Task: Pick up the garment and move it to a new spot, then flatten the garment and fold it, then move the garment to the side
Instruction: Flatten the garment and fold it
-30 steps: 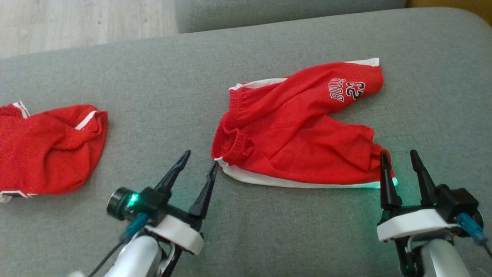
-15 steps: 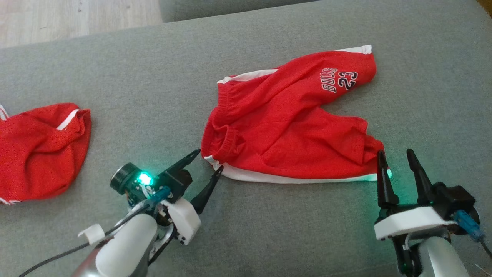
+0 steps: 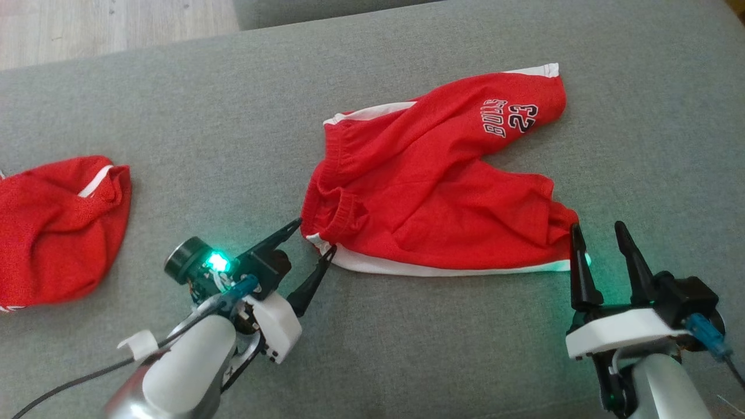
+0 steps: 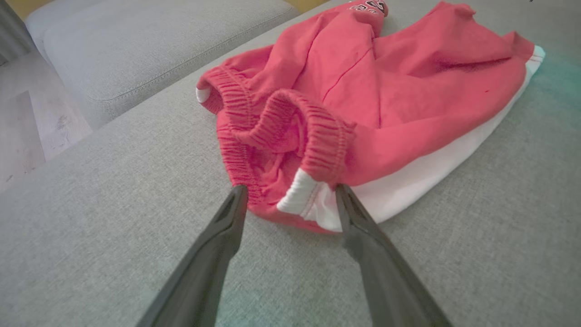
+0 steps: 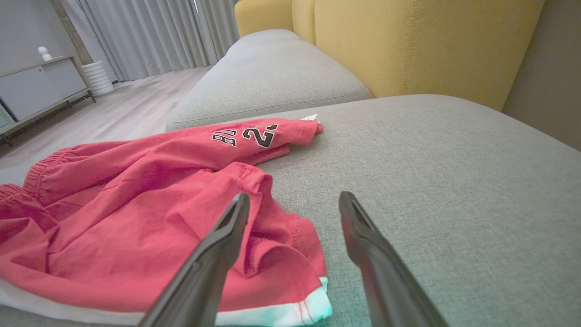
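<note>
The garment [image 3: 430, 198] is a pair of red shorts with white side stripes and "BULLS 23" print, lying crumpled on the grey cushion [image 3: 407, 349]. My left gripper [image 3: 316, 235] is open, and its fingertips straddle the near waistband corner. In the left wrist view the garment's [image 4: 408, 91] ribbed waistband and white stripe lie between the left gripper's [image 4: 291, 188] open fingers. My right gripper [image 3: 598, 226] is open at the near leg hem. In the right wrist view the garment's [image 5: 136, 204] hem passes under the left finger of the right gripper [image 5: 294, 195].
A second red garment [image 3: 52, 227] lies crumpled at the cushion's left end. Wooden floor [image 3: 87, 29] shows beyond the far left edge. A yellow backrest [image 5: 408, 41] rises behind the cushion, and another grey cushion [image 4: 136, 50] adjoins it.
The left gripper has swung to the right and forward until its tips reach the waistband corner. The right gripper has hardly moved. The head camera has shifted a little.
</note>
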